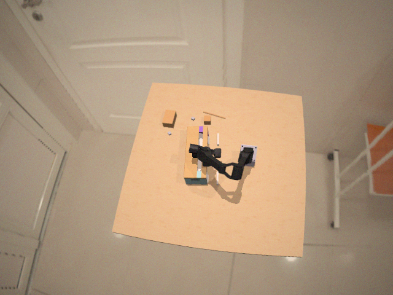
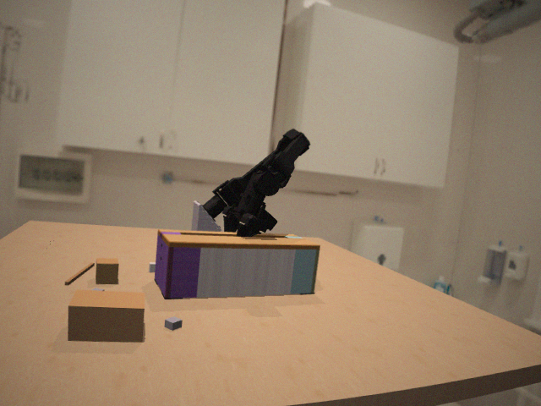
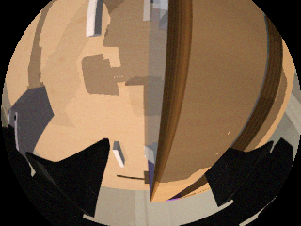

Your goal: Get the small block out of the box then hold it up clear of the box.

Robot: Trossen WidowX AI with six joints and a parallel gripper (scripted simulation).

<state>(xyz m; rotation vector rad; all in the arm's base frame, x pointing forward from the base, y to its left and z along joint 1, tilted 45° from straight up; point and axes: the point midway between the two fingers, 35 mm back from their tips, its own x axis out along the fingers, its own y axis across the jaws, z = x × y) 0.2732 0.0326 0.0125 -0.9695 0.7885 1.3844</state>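
The long box (image 1: 191,137) (image 2: 244,271) (image 3: 221,80) stands on the table (image 1: 269,206) (image 2: 393,349). It has an orange top with a lengthwise slot, one purple end and one teal end. In the wrist view its clear front is seen nearly edge-on, left of the brown top edge. My gripper (image 1: 205,153) (image 2: 239,229) (image 3: 151,142) is open and empty, low over the box's top around mid-length. Its fingers stand wide apart on either side of the front edge in the wrist view. The block on the shelf cannot be made out; the arm and the top hide much of the inside.
Two white bars (image 1: 218,139) (image 1: 217,177) lie before the clear front. Past the purple end are a small orange block (image 1: 207,118) (image 2: 106,271) and a thin stick (image 1: 214,115) (image 2: 79,273). A larger orange block (image 1: 169,117) (image 2: 106,320) and two tiny grey cubes (image 1: 193,118) (image 1: 169,133) lie nearby.
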